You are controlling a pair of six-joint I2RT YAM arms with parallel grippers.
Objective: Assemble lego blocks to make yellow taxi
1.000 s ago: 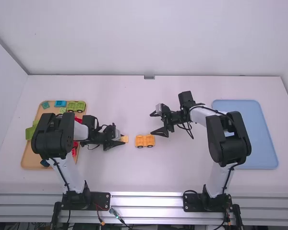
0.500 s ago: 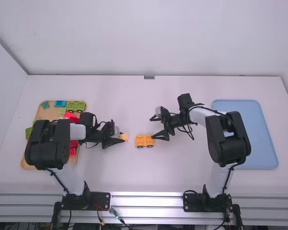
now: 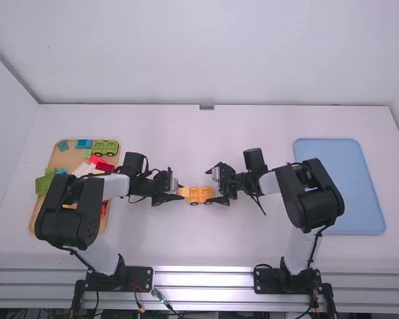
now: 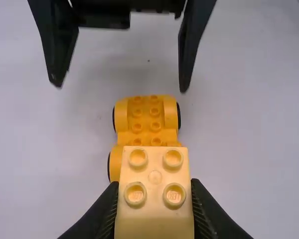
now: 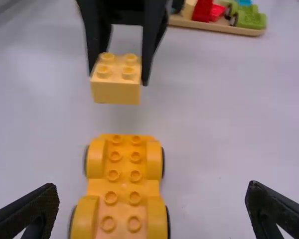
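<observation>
The left end effector point(image 5: 118, 77) pinches the sides of a pale yellow, square plastic block point(image 4: 154, 219) with four bumps — it looks light, hard and a bit slick. A side hold leaves the bumps free. Apart from it, a long yellow-orange plastic car base point(image 5: 124, 186) with black wheels sits on the white bench point(image 3: 206, 252); it might roll, so its sides should be held. The right end effector point(image 5: 152, 188) is wide open near it — holding nothing. Farther off, a wooden tray point(image 3: 69, 158) has colourful plastic blocks point(image 3: 84, 143).
</observation>
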